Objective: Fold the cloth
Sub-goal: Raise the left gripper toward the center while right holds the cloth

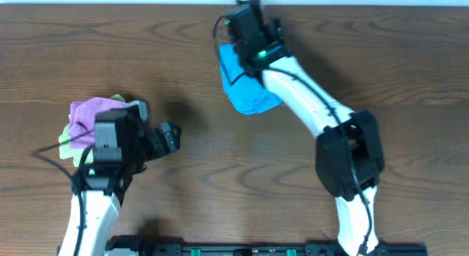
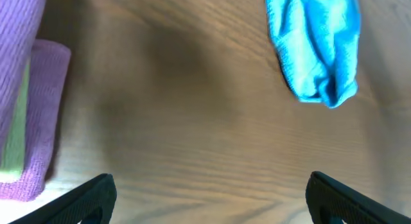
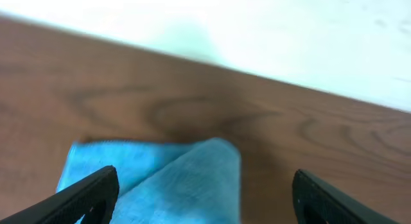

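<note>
R gripper [image 3: 204,185] jaws wide apart, empty, high above the blue cloth [image 3: 160,179] lying loosely doubled near the far edge of the table [image 1: 88,36]; L gripper [image 2: 210,185] also open, empty, well apart; risk: a jaw snags the fuzzy top layer on lift-off & undoes the fold.

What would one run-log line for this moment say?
cloth: folded over, rumpled | right jaws: open, over cloth | left jaws: open, empty
</note>
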Robot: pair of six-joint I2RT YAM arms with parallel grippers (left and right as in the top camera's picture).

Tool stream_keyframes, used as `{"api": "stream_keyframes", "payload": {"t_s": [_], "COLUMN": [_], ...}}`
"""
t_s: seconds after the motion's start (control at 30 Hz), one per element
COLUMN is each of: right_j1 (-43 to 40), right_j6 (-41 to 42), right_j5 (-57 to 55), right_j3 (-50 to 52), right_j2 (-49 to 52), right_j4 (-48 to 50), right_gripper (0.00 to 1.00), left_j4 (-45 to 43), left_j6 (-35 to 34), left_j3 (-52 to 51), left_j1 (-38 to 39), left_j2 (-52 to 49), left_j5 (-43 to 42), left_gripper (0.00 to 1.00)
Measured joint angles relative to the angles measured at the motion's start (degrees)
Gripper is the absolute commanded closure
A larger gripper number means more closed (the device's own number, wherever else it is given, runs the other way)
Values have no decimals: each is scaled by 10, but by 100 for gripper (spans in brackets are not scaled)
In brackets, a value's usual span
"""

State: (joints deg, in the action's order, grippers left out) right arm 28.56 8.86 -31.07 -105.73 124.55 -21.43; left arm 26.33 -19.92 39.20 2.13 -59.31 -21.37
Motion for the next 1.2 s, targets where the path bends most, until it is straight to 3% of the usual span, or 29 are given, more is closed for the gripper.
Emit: {"api": "stream_keyframes", "payload": {"t_s": [0.17, 0.37, 0.63, 0.87, 0.97, 1.2], "right_j1": [-111, -199, -168, -89, -53, -39], "right_j6": [91, 156, 162, 159, 158, 162], "right_j5": [129, 273, 389, 386, 377, 363], "right_j3": [-1, -2, -2, -2, -2, -2], "right_j2": [0, 0, -1, -1, -1, -1], "right_j4": [-36, -201, -376, -400, -420, -426], "right_gripper": [17, 16, 16, 21, 31, 38], "left_j4": [51, 65, 68, 75, 98, 111], "left_j6": [-3, -18, -41, -43, -43, -43], "left_j3": [118, 193, 199, 199, 199, 199], "left_j1": [45, 90, 95, 95, 95, 95], "left_j2": [-89, -170, -191, -191, -191, -191], "left_j5": [35, 44, 51, 56, 71, 91], "left_gripper": [5, 4, 4, 4, 4, 5]}}
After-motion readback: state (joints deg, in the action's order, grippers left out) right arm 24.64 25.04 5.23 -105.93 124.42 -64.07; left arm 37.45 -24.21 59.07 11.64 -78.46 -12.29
